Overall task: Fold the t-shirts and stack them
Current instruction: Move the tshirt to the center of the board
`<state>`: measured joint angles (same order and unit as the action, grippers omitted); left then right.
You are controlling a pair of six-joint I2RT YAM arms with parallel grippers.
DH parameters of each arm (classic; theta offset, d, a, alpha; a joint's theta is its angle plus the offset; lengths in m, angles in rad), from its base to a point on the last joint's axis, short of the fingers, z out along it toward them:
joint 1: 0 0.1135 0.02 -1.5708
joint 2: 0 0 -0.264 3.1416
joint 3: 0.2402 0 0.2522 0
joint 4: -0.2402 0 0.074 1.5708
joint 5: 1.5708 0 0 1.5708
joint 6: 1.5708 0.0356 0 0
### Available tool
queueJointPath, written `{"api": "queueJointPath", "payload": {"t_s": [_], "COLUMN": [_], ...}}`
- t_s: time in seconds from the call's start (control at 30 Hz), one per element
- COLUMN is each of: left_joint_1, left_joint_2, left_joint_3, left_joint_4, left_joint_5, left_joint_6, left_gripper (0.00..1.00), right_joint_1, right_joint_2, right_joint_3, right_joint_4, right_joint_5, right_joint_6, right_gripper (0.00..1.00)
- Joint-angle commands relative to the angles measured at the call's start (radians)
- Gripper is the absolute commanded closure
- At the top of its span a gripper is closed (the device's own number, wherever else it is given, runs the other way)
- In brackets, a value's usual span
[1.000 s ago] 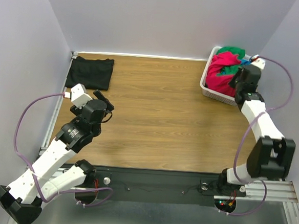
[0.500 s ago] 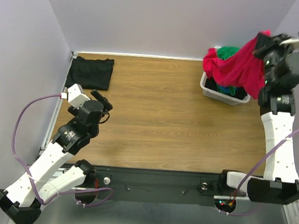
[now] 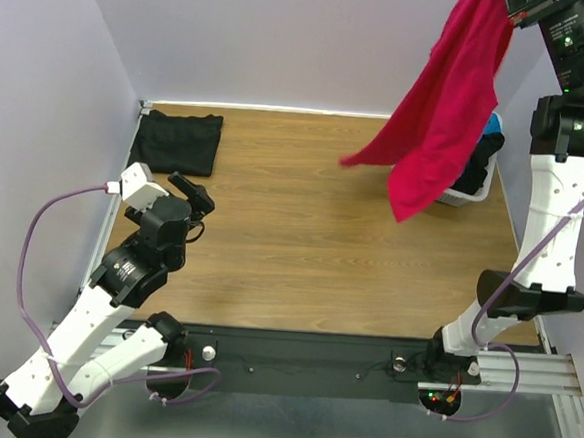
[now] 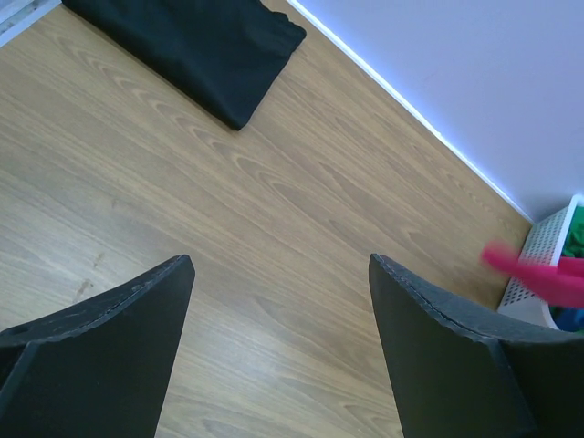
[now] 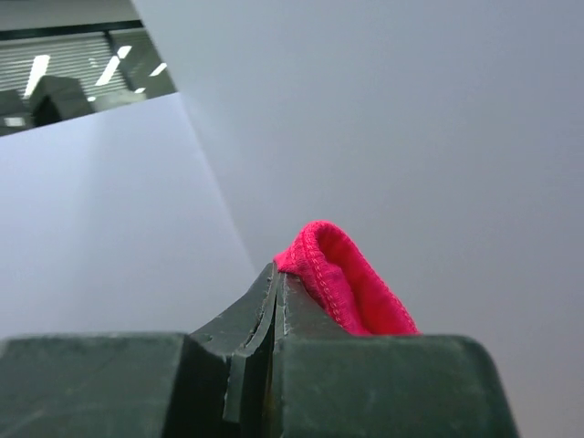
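Where walls (image 3: 285, 38) corner the wooden table (image 3: 311, 240), a black t-shirt (image 3: 180, 141) lies.

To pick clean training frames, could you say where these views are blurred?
Left wrist view: the red t-shirt a smeared streak across the basket, wood grain sharp. Right wrist view: hem stitching crisp in the right gripper. Top view: mostly sharp.

Right arm stretches tall, right gripper (image 3: 517, 4) clamped on the pinkish-red t-shirt (image 3: 445, 109); left arm bent low, left gripper (image 3: 192, 192) jaws wide apart
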<state>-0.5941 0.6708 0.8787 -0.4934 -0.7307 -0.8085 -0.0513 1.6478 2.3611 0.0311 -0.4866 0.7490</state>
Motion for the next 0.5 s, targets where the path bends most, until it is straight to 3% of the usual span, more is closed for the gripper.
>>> {"api": "queueJointPath", "payload": {"t_s": [0.0,0.2,0.3,0.47], "left_joint_1": [-0.001,0.000,-0.001,-0.001], "left_joint_2": [-0.005,0.009,0.019,0.024], "left_joint_3": [0.046,0.065,0.066,0.071], "left_joint_4": [0.024,0.036,0.038,0.023], "left_joint_5": [-0.015,0.007,0.022,0.022], "left_joint_6": [0.011,0.019,0.017,0.017], "left_gripper": [0.11,0.11,0.11,0.11], "right_joint_1": [0.027,0.163,0.333,0.505], "right_joint_2": [0.003,-0.020,-0.010,0.061], "right_joint_3": [0.078,0.009,-0.011,-0.008], "right_joint_4": [0.124,0.167,0.167,0.142], "right_joint_5": [-0.157,-0.175,-0.184,-0.141], "right_joint_6": [0.203,0.216,0.165,0.087], "right_gripper": [1.00,0.99,1.00,1.00]}}
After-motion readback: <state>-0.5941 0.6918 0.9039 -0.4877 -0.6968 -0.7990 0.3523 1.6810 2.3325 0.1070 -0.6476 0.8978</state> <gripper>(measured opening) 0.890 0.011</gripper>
